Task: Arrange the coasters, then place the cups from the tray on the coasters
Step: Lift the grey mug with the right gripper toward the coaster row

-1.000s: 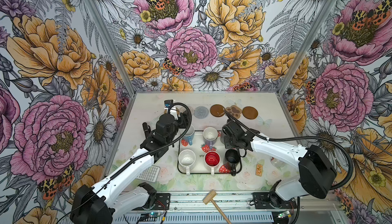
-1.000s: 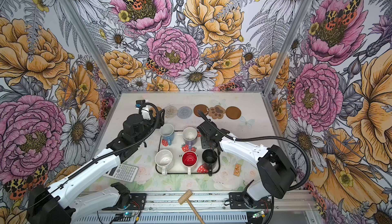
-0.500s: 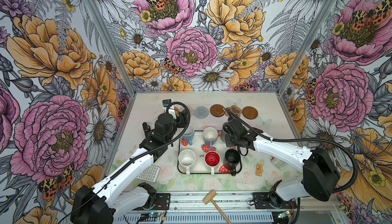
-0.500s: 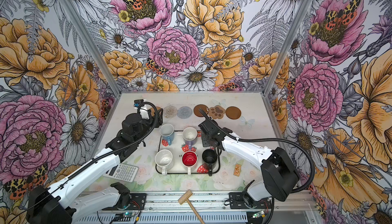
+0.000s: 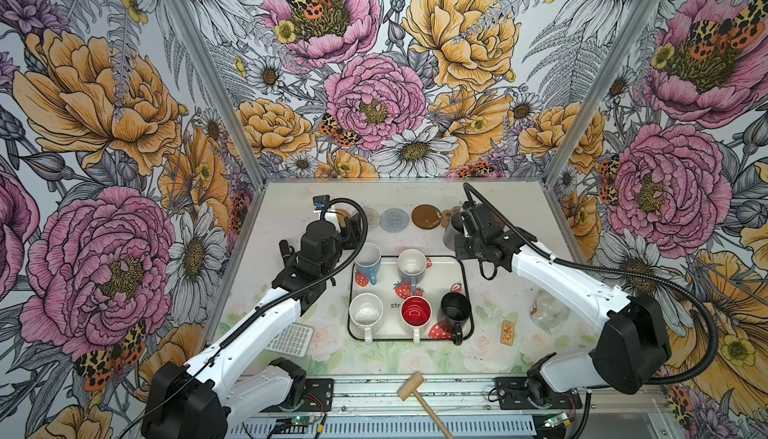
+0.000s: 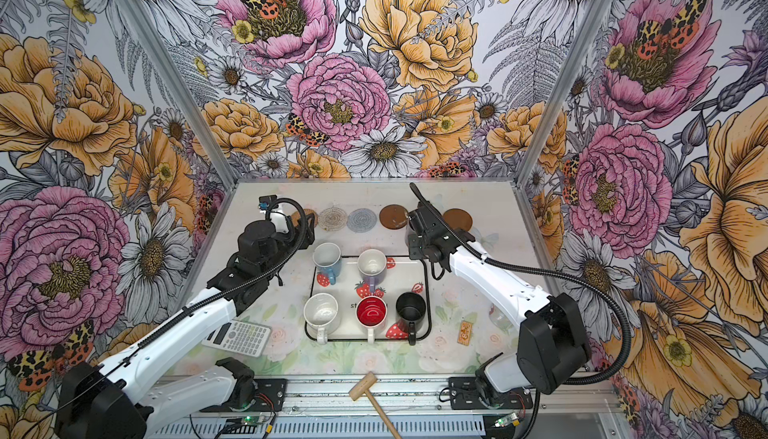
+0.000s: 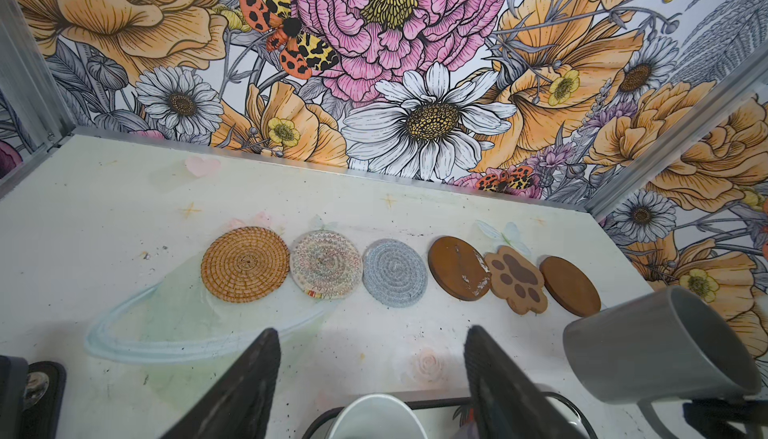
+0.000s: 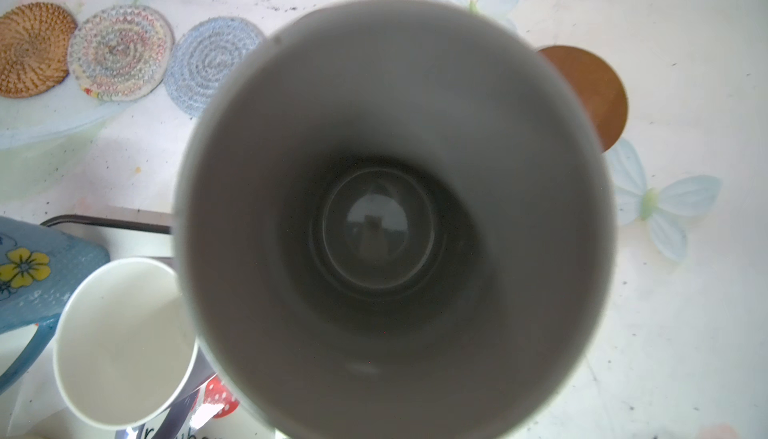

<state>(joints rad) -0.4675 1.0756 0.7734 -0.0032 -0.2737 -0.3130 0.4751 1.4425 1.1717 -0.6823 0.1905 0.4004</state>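
The grey ceramic mug (image 7: 660, 345) hangs in the air off the right gripper (image 5: 462, 236). It is clear of the cream strawberry-print tray (image 5: 444, 275) and near the right end of the coaster row. The gripper's fingers are hidden behind the mug, but it is plainly clamped on it, seemingly at the handle. In the left wrist view the mug looks tilted, not upright. The left gripper (image 7: 370, 374) hovers empty, jaws wide apart, over the tray's far edge above the light blue mug (image 5: 368, 256).

Six coasters lie in a line along the far side of the table (image 7: 104, 216): woven tan round (image 7: 245, 264), woven beige round (image 7: 325, 264), woven grey-blue round (image 7: 395, 273), scuffed brown disc (image 7: 459, 268), brown paw-shaped mat (image 7: 517, 279), plain brown disc (image 7: 569, 279). The paw mat touches the scuffed disc and sits just beside the plain one.

That crowding is the main risk, I judge. A mug set down slightly off could straddle two mats and rock, or nudge them out of line. A handle grip lets the mug swing, so a tilted base could land on one edge and tip. The mug also fills the right wrist view, hiding its target.
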